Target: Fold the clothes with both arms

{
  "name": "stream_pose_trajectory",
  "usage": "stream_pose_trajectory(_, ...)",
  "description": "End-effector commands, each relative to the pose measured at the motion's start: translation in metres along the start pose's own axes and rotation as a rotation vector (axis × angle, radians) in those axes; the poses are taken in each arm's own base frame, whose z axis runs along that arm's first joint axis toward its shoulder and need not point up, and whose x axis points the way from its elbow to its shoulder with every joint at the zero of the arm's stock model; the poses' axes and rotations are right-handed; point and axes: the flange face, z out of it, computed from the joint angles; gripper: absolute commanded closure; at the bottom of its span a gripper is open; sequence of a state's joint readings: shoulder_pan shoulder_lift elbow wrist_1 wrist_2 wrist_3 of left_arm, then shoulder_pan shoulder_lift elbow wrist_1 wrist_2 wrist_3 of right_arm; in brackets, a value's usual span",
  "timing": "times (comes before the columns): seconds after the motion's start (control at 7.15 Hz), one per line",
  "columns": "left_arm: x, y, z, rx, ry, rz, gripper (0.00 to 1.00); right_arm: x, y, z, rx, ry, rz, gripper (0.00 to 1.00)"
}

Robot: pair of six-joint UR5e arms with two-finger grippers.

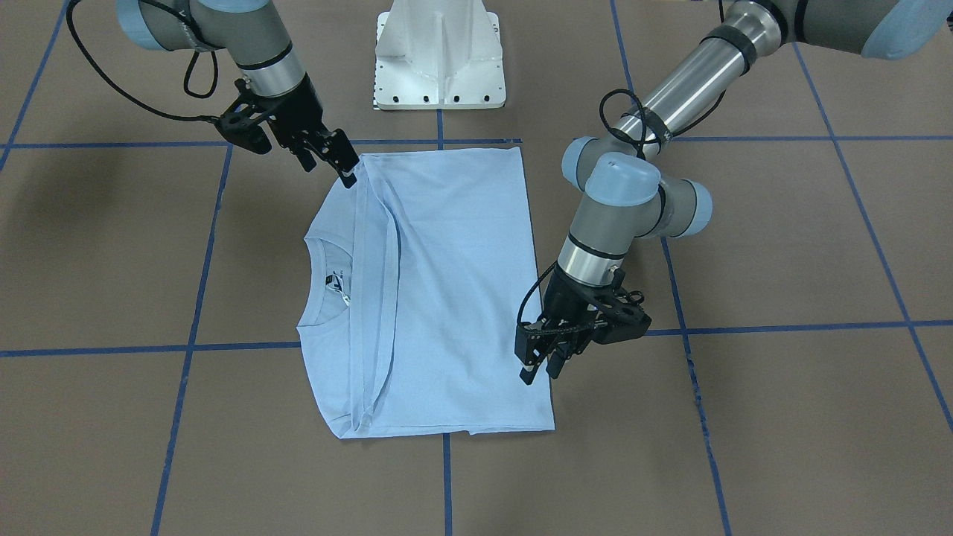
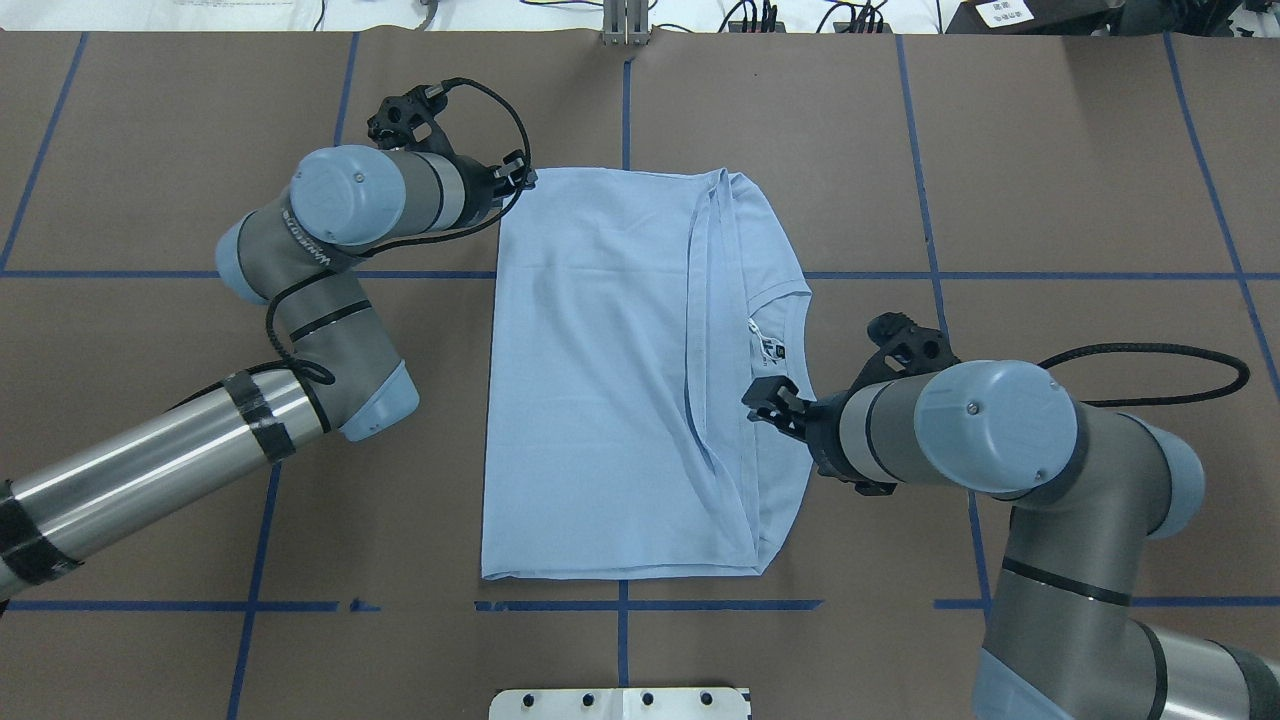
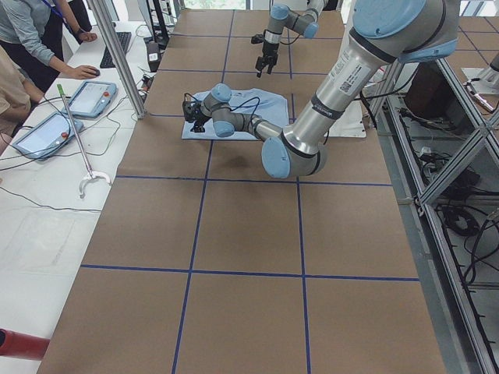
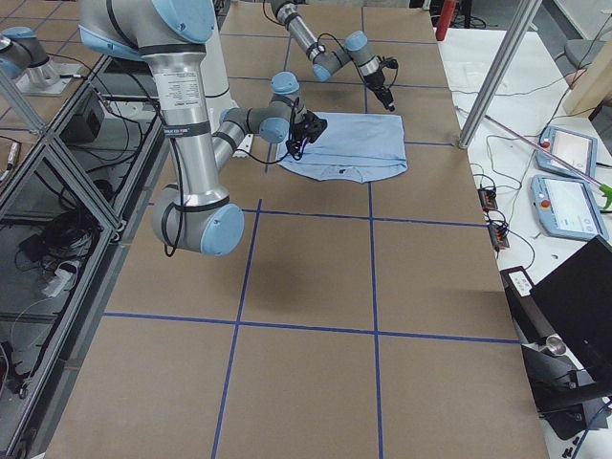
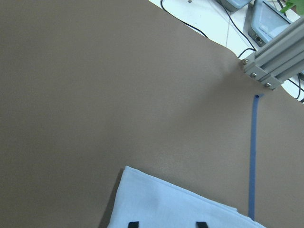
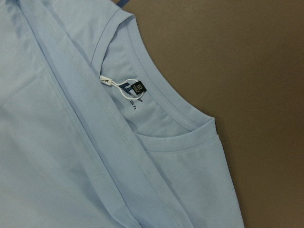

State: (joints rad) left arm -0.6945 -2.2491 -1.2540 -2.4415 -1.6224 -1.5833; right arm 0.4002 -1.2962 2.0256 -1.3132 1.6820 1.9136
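Your left claw (image 1: 540, 374) hung with its jaws parted at the corner of the T-shirt (image 1: 454, 298) that pointed toward the operators' edge and the left end of the desk (image 1: 782, 417). In its wrist view both fingertips (image 5: 133, 223) showed apart at the bottom of the frame, over the cloth. Your right claw (image 2: 765, 405) looked parted too. It hovered over the shirt's collar side, toward the robot's edge of the desk. It was not touching the fabric.

The right wrist view looked down on the round collar (image 6: 161, 102), with its dark label (image 6: 139, 88) and white tag (image 6: 105, 80) just inside. The light blue shirt lay flat, folded into a rough rectangle. Its collar faced the desk's right end, and hemmed bands ran across it beside the collar.

The shirt sat midway along the desk, between the two long edges and among the blue tape lines (image 1: 200, 298). The left arm (image 1: 618, 216) reached in from the left end and the right arm (image 1: 253, 45) from the right. The white base (image 1: 439, 59) stood at the robot's edge, just behind the shirt.
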Motion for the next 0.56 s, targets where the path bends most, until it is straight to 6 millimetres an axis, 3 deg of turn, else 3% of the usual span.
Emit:
stream_pose_trajectory(0.0, -0.021, 0.006, -0.051, -0.041, 0.055, 0.001, 0.45, 0.002, 0.033, 0.023, 0.002, 0.017, -0.207, 0.07)
stream_pose_trajectory(0.28, -0.026, 0.009, -0.050, -0.045, 0.048, -0.003, 0.45, 0.008, 0.053, 0.034, 0.043, 0.017, -0.375, 0.10)
stream_pose_trajectory(0.42, -0.035, 0.009, -0.049, -0.045, 0.037, -0.003, 0.45, 0.012, 0.056, 0.050, 0.049, 0.036, -0.382, 0.10)
